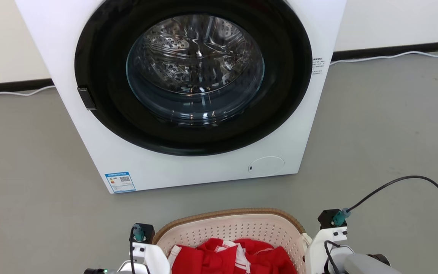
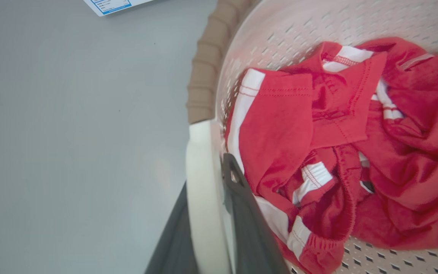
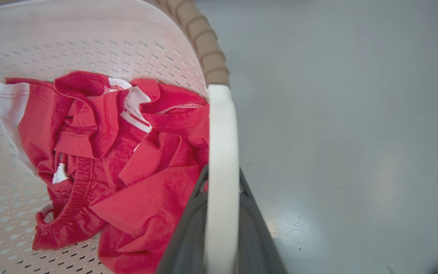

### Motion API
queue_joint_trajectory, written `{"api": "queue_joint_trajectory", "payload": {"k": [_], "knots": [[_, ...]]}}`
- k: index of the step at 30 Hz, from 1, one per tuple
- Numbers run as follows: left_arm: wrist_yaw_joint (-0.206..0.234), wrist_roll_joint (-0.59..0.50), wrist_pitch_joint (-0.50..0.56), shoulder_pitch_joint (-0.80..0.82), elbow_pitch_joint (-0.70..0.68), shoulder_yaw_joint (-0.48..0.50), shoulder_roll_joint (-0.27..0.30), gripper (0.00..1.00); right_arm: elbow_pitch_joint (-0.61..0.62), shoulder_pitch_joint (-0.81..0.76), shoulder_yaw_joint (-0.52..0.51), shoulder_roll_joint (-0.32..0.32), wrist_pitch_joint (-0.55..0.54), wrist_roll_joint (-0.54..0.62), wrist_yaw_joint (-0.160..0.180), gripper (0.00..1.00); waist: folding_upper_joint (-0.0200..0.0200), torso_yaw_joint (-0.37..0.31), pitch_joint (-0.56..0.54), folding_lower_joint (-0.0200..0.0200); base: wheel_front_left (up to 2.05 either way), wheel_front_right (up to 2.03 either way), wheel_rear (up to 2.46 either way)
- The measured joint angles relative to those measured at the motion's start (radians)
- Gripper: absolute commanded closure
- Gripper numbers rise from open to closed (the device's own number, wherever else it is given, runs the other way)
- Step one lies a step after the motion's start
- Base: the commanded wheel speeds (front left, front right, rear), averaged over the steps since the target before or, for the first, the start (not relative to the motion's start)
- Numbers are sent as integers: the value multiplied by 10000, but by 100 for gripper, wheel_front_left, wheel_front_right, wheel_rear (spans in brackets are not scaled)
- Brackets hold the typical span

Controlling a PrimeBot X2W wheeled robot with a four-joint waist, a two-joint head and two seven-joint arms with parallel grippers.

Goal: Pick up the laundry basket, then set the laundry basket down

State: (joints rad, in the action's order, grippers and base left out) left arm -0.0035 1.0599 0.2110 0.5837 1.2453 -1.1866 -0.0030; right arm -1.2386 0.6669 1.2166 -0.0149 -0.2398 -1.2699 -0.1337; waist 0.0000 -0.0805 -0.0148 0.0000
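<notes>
by washer (image 1: 203, 167), grey floor (image 1: 375, 133), laundry basket (image 1: 226, 228)

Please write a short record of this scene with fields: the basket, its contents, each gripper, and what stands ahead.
Basket: laundry basket, cream, perforated, brown rim
Contents: red and white clothes
Left gripper: shut on the basket's white side handle
Right gripper: shut on the other white handle
Ahead: white washing machine, door closed
Basket lifted or on floor: cannot tell

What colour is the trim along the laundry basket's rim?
The rim trim is brown, ribbed like weave; clearest in the left wrist view.
</notes>
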Motion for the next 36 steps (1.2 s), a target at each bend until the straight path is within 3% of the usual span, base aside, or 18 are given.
{"api": "queue_joint_trajectory", "payload": {"k": [16, 36], "knots": [[-144, 215, 828, -112, 79, -59, -27, 100, -96, -5, 92, 38, -495, -357, -27, 100, 0, -3, -256, 0, 0, 0, 0], [-232, 230, 966, -110, 111, -167, -40, 100, -184, -7, 240, 63, -539, -711, -29, 100, 0, -40, -315, 0, 0, 0, 0]]}}
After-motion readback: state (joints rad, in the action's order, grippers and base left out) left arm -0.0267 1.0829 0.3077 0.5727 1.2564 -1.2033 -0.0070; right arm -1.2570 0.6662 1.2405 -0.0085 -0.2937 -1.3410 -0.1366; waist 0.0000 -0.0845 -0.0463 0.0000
